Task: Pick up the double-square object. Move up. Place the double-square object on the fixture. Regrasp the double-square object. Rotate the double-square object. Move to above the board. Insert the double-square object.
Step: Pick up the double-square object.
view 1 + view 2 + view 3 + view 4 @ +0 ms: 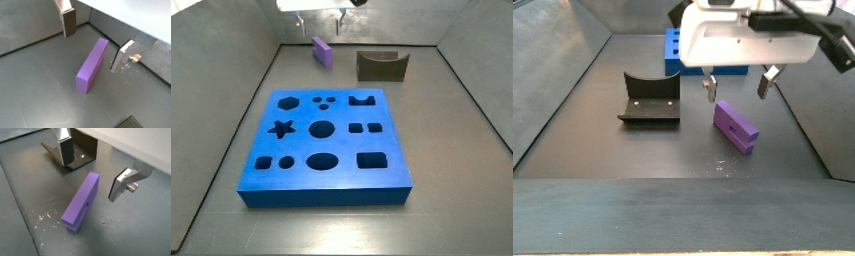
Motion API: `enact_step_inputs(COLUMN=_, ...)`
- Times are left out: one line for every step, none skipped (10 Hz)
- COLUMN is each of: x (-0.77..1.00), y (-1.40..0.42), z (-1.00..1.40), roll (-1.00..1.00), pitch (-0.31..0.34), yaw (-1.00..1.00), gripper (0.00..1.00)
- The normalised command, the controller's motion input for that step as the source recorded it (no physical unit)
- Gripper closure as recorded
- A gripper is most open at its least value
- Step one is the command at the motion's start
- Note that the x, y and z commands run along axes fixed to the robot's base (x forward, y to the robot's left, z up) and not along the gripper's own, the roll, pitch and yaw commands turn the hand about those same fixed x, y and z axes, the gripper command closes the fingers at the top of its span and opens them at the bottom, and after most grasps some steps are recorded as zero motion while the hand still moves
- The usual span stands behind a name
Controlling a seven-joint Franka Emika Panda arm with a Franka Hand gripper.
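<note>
So you are at the very start: the small lavender plastic slab, the double-square object (736, 127), lies on its long edge on the dark grey floor (633, 150), and nothing has been lifted yet. Your gripper (736, 88) hangs just above it with its silver plate fingers (69, 23) spread apart, one on each side of the slab and touching nothing; both wrist views show clear floor between pads and plastic. I judge the pickup is the step in hand, with a descent and a closing of the jaws to come.

Everything else is left: the lift, the placement on the dark olive-brown notched fixture (649, 101), the regrasp, the rotation, the move over the board and the insertion. In a side view the fixture stands near the slab, at about 9 o'clock from it, its notch empty. The thick bright-blue board with shaped cut-outs (326, 149) sits well apart from both, and in a side view every hole in it looks open.

The floor is smooth and matt, with a few pale scuffs (47, 218) near the slab. Grey walls (245, 40) close the workspace in on all sides.
</note>
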Motion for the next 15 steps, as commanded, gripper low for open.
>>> enact_step_inputs(x=0.24, y=0.0, z=-0.65, roll=-0.22, pitch=-0.16, yaw=0.05, gripper=0.0)
enact_step_inputs(x=0.28, y=0.0, z=-0.64, roll=-0.25, pitch=-0.231, yaw=0.0, gripper=0.0)
enact_step_inputs(x=0.19, y=0.0, z=-0.73, roll=-0.19, pitch=-0.34, yaw=0.0, gripper=0.0)
enact_step_inputs(x=0.0, y=0.0, z=-0.84, roll=-0.06, pitch=-0.42, yaw=0.0, gripper=0.0)
enact_step_inputs(x=-0.07, y=0.0, z=-0.75, roll=0.0, pitch=-0.509, yaw=0.04, gripper=0.0)
enact_step_inputs(x=0.0, y=0.0, z=0.0, roll=0.0, pitch=0.0, yaw=0.0, gripper=1.0)
enact_step_inputs(x=0.0, y=0.0, z=0.0, roll=0.0, pitch=0.0, yaw=0.0, gripper=1.0)
enact_step_inputs(x=0.0, y=0.0, z=0.0, roll=0.0, pitch=0.0, yaw=0.0, gripper=1.0)
enact_step_inputs(x=0.0, y=0.0, z=0.0, roll=0.0, pitch=0.0, yaw=0.0, gripper=1.0)
enact_step_inputs(x=0.0, y=0.0, z=0.0, roll=0.0, pitch=0.0, yaw=0.0, gripper=1.0)
enact_step_inputs(x=0.0, y=0.0, z=0.0, roll=0.0, pitch=0.0, yaw=0.0, gripper=1.0)
enact_step_inputs(x=0.0, y=0.0, z=0.0, roll=0.0, pitch=0.0, yaw=0.0, gripper=1.0)
enact_step_inputs(x=0.0, y=0.0, z=0.0, roll=0.0, pitch=0.0, yaw=0.0, gripper=1.0)
enact_step_inputs(x=0.0, y=0.0, z=0.0, roll=0.0, pitch=0.0, yaw=0.0, gripper=1.0)
enact_step_inputs(x=0.0, y=0.0, z=0.0, roll=0.0, pitch=0.0, yaw=0.0, gripper=1.0)
